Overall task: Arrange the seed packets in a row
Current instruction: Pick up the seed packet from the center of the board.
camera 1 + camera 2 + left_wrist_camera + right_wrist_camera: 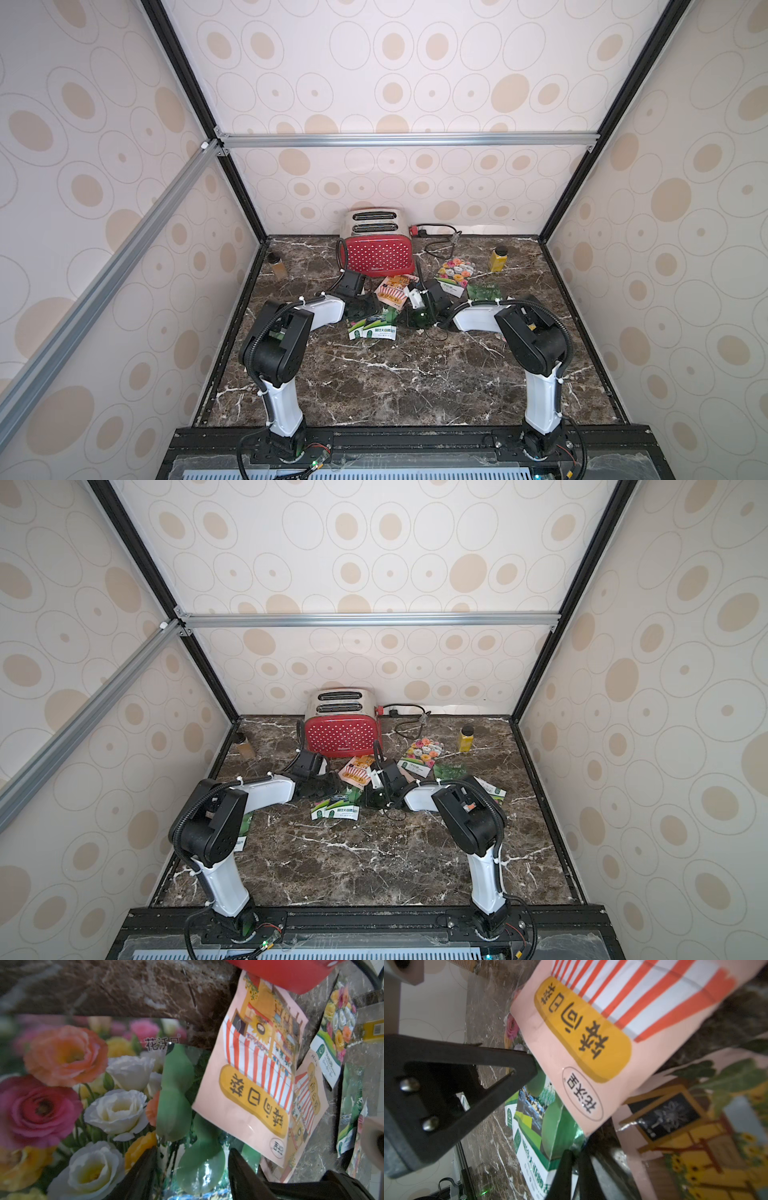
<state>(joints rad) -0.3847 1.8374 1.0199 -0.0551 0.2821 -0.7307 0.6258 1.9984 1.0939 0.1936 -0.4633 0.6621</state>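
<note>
The printed seed packets (pixel 390 296) lie overlapped on the dark marbled table (pixel 415 374). Left pincer (pixel 192 1153) gapes astride a green gourd-print packet (pixel 176 1095); right pincer (pixel 575 1154) is clenched at a green edge — a pull may drag the overlying peach awning-print packet (pixel 591 1043) along.

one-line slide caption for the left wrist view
Left gripper open over a green gourd packet, between a flower-print packet and a peach shop packet.

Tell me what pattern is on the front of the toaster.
Red with small white dots. The toaster shows best in a top view.
</note>
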